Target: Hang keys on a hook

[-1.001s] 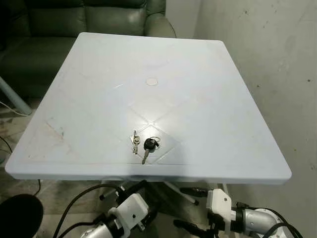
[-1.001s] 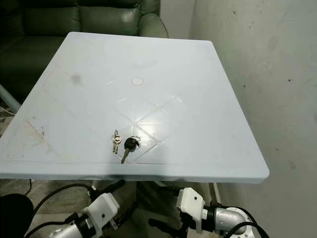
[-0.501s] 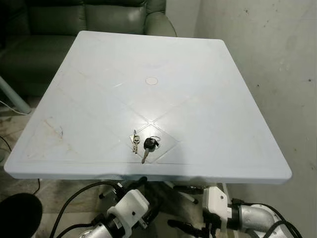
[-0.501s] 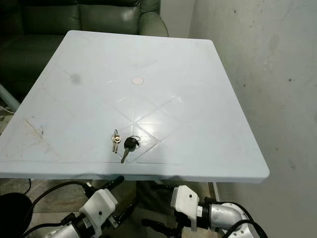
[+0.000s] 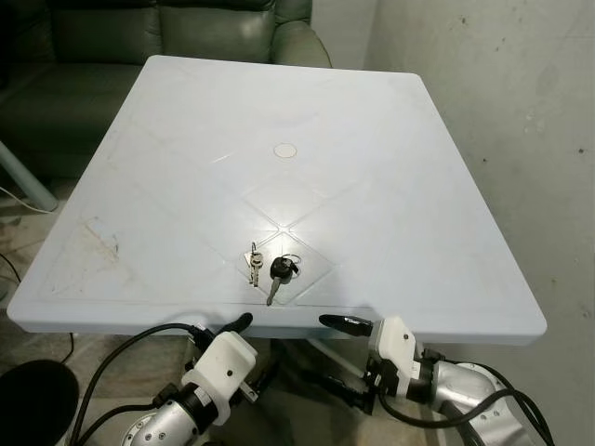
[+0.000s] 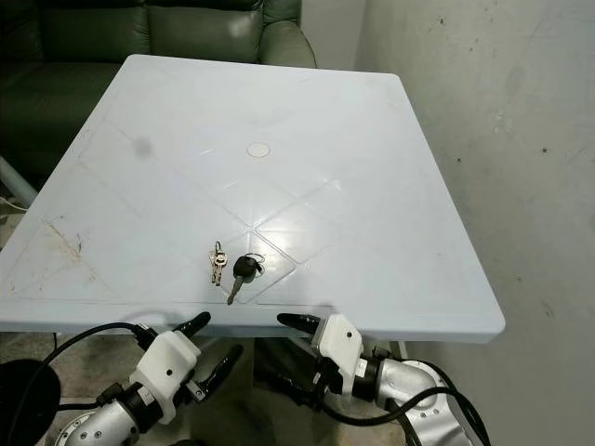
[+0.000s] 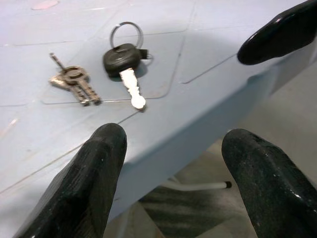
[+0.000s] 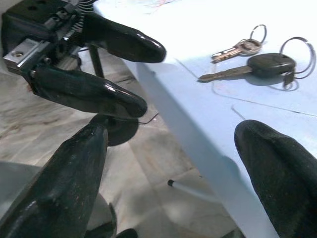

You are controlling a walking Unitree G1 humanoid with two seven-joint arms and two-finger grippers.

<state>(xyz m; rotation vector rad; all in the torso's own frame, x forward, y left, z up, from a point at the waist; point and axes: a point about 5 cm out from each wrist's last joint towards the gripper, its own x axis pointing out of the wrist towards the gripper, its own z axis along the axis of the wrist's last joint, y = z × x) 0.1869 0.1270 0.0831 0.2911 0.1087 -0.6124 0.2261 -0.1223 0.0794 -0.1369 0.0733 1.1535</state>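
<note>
A bunch of keys lies near the front edge of the pale blue table (image 5: 418, 232): a black-headed key (image 5: 279, 272) on a ring, with small metal keys (image 5: 253, 266) just to its left. My left gripper (image 5: 251, 348) is open at the table's front edge, below and slightly left of the keys. My right gripper (image 5: 321, 350) is open too, below and right of them. Each upper fingertip reaches edge height. In the left wrist view the black-headed key (image 7: 121, 59) lies beyond the fingers (image 7: 99, 173). The right wrist view has the key (image 8: 267, 64) past the left gripper's fingers (image 8: 114, 39).
A dark green sofa (image 5: 186, 32) stands behind the table. A grey wall (image 5: 521, 139) runs along the right side. A black round object (image 5: 37, 400) sits on the floor at the lower left. A small round disc (image 5: 284, 150) marks the table's middle.
Both grippers have risen from under the table and moved to the left, so their upper fingertips now reach the front edge. The keys have not moved.
</note>
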